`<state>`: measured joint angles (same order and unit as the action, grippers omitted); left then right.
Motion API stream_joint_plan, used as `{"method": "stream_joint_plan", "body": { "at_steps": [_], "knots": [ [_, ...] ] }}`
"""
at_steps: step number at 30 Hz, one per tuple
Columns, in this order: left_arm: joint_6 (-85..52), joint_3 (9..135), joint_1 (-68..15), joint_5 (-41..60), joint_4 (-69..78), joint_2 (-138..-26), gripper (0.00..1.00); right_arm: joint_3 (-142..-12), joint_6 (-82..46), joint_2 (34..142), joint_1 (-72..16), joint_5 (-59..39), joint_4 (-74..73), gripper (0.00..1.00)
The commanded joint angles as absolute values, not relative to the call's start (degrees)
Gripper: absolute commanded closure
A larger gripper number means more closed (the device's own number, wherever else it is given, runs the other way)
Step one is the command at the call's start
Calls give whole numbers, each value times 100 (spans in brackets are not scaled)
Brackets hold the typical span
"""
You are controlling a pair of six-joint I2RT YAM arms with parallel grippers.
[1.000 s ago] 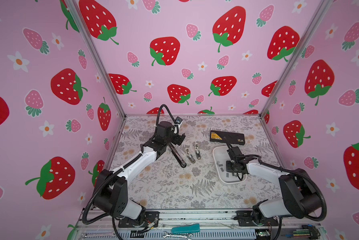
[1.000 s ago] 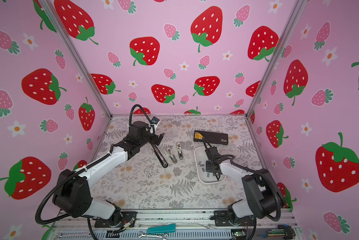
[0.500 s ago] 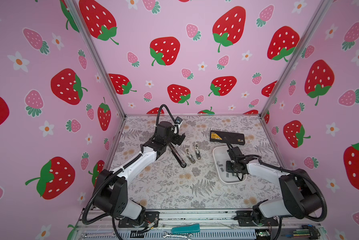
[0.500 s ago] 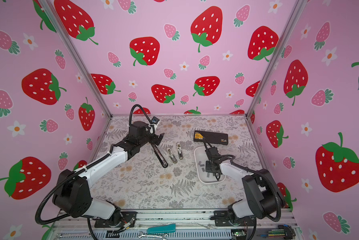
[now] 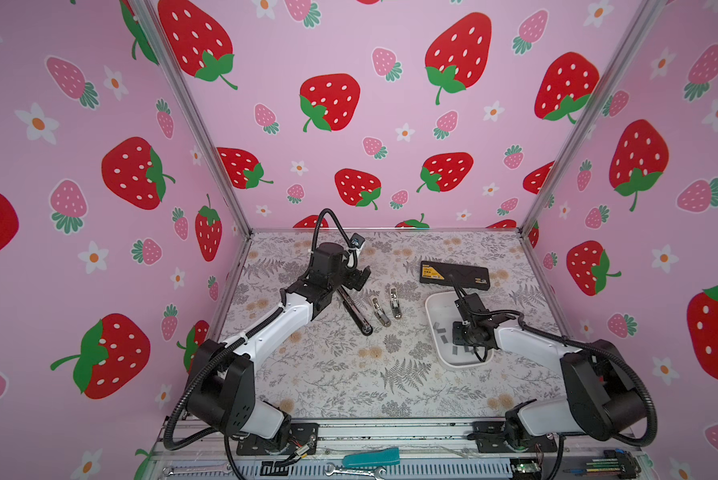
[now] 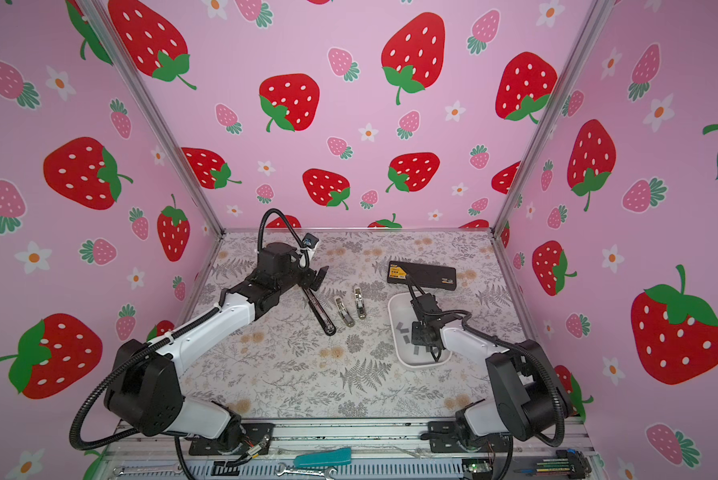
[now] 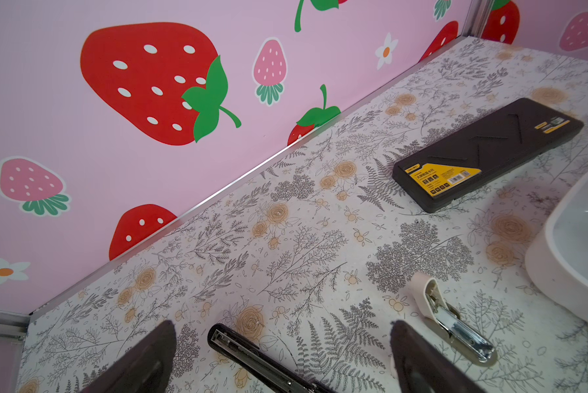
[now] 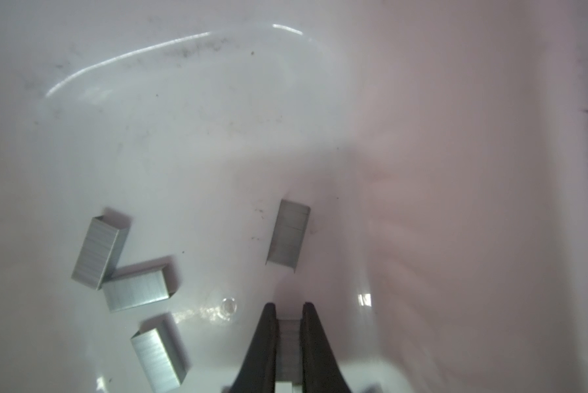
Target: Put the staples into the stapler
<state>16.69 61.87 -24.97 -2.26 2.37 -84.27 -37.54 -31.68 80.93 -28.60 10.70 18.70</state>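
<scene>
Having closed, right gripper [image 8: 289, 308] now pinches a staple strip [image 8: 289, 337].

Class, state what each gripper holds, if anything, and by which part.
Right gripper: a staple strip, pinched across its two long sides, in the tray. Left gripper: open, holding nothing.

top views high, looking down; right wrist seemingly close above staples [image 8: 287, 234]
</scene>
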Motion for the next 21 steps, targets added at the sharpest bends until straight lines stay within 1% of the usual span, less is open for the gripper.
{"method": "stream_joint_plan", "body": {
  "at_steps": [1, 5, 8, 11, 14, 17, 21],
  "knots": [
    [1642, 6242, -2494, -43, 242, -8095, 1, -3873, -3106, 7725, -2865, 1428, 2240, 90],
    [1274, 6185, -2349, 153, 164, -7863, 1, -4156, -3022, 7177, -3013, 1798, 2343, 90],
    [791, 6221, -2114, 431, 149, -7804, 1, -4316, -3034, 6762, -3292, 1759, 2052, 90],
    [398, 6406, -1884, 722, -136, -7869, 1, -4554, -3071, 6593, -3777, 1635, 1591, 92],
    [171, 6583, -1773, 640, -454, -8000, 1, -4950, -3009, 6909, -4403, 1679, 1296, 92],
    [107, 6676, -1759, 128, -748, -8100, 1, -5445, -2926, 7654, -4875, 1774, 1145, 93],
    [87, 6733, -1765, -459, -1012, -8179, 1, -5832, -2667, 8689, -5081, 1469, 522, 93]
  ]
}}
